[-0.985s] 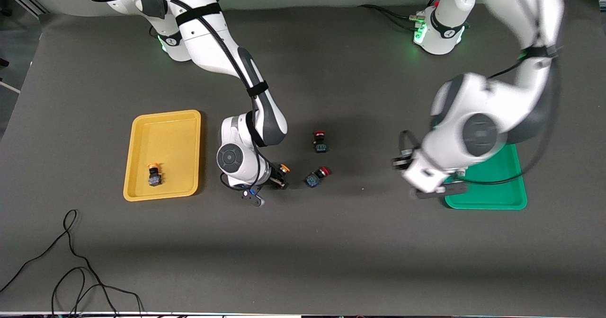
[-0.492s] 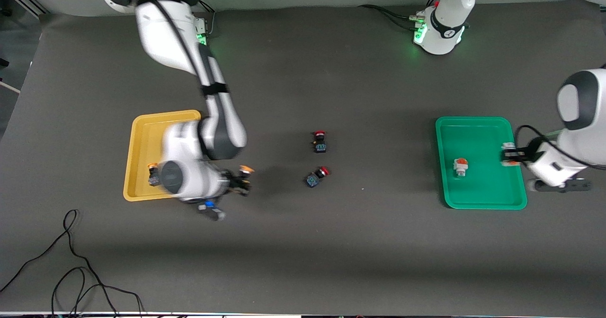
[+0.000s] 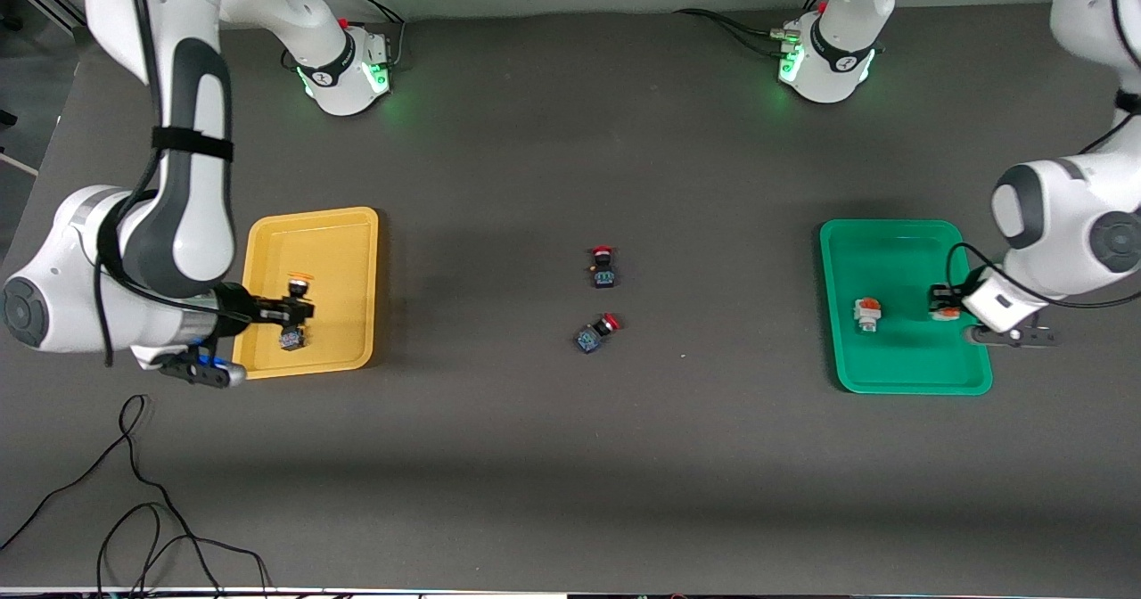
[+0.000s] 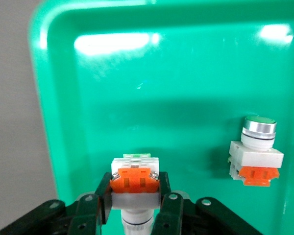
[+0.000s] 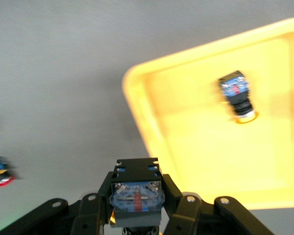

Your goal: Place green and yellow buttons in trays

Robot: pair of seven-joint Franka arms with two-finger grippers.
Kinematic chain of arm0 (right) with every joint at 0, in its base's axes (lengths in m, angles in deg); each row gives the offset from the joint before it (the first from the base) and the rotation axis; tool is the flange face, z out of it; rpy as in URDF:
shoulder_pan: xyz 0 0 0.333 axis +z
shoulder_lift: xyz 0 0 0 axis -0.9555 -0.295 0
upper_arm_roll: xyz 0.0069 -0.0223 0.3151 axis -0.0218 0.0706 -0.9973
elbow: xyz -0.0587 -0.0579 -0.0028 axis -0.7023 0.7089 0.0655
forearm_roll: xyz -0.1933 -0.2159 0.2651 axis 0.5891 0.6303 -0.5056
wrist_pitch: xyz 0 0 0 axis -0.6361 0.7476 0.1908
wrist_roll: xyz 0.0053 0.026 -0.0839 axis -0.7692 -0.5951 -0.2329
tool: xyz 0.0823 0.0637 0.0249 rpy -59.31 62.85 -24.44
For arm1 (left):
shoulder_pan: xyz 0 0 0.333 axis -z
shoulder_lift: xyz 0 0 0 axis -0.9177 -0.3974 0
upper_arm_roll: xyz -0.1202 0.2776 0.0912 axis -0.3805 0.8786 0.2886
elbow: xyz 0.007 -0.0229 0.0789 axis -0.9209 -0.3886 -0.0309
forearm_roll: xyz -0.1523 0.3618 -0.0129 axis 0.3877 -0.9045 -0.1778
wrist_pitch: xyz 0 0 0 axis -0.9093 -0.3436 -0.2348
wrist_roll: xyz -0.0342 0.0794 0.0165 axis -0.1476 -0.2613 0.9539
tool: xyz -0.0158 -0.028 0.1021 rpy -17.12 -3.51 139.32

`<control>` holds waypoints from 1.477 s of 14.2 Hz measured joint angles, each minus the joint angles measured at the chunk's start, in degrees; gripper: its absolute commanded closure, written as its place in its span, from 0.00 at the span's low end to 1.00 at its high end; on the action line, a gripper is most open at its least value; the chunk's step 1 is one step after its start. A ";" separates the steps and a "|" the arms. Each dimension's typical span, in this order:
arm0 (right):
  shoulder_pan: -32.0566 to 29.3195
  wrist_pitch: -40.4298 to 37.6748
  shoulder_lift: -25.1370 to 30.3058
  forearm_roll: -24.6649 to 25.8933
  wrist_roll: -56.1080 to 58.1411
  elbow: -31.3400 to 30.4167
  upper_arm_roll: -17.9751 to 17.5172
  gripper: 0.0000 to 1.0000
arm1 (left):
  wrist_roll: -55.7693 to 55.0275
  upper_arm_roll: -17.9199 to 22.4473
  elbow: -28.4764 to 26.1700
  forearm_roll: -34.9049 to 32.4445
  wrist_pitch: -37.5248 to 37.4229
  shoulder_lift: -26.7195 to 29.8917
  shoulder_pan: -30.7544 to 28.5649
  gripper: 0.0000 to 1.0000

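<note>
Both grippers clenched on small, light, rigid switches, right gripper (image 3: pixel 299 310) holding yellow-capped button (image 5: pixel 136 196) over yellow tray (image 3: pixel 267 251), left gripper (image 3: pixel 943 300) holding white button (image 4: pixel 135 182) over green tray (image 3: pixel 891 381); blocky bodies give fingers flat sides, caps likely slippery

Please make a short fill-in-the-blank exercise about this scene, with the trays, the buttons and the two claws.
1. The left claw, shut on a white button, is over the ____ tray.
2. The right claw holds a yellow-capped button over the ____ tray.
3. The number of red buttons on the bare table between the trays is ____.
4. One more white button lies ____ the green tray.

Missing words: green; yellow; two; in
</note>
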 measured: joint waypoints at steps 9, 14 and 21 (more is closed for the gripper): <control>8.41 22.05 -2.93 -3.99 2.57 -18.13 -3.54 0.01 | 1.70 -0.28 7.07 -2.44 -12.87 1.39 -0.28 0.00; 8.20 16.68 -2.08 1.50 2.62 -12.44 0.19 0.00 | 5.09 -0.43 25.41 -1.78 -43.37 7.55 -0.86 0.00; 8.24 -3.86 12.97 19.49 2.75 5.25 6.76 0.00 | 5.50 -0.27 31.39 6.02 -54.72 17.59 2.34 0.00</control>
